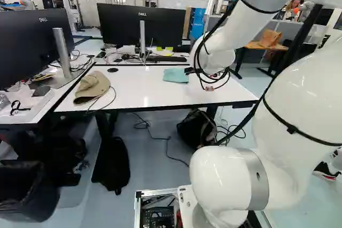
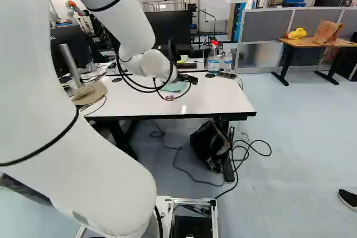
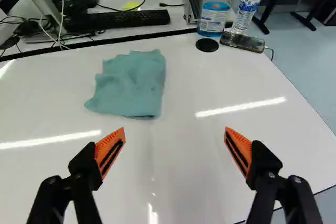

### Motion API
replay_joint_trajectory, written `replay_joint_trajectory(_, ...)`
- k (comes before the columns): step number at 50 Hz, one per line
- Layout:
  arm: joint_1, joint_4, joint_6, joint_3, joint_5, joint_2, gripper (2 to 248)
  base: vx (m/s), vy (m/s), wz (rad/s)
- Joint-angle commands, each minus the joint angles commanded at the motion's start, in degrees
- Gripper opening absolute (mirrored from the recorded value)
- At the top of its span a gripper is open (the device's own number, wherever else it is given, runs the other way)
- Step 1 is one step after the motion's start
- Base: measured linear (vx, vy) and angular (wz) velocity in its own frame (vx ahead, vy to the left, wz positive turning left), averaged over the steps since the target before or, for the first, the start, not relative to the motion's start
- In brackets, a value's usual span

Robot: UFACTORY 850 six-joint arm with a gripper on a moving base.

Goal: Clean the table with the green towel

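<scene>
Securing the green towel (image 3: 128, 85) appears due first; it lies rumpled on the table (image 3: 189, 182), ahead of the widely spread gripper (image 3: 174, 132). Recommended: centre above it, descend gently, pinch a raised fold. Noted hazards when wiping: blue-liquid bottle (image 3: 213, 17), cabled phone (image 3: 242, 42), beige cap (image 1: 92, 87).

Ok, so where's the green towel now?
In the wrist view, the towel lies on the white table, ahead of the open gripper, on the side toward the keyboard.
</scene>
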Motion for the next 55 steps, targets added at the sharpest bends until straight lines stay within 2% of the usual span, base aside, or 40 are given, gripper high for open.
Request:
replay_joint_trajectory(17,1.75,0.00,0.00,5.28,6.35,2.10,247,0.000,0.000,0.000)
replay_joint_trajectory(55,6.51,0.00,0.00,19.63,23.58,7.81,247,0.000,0.000,0.000)
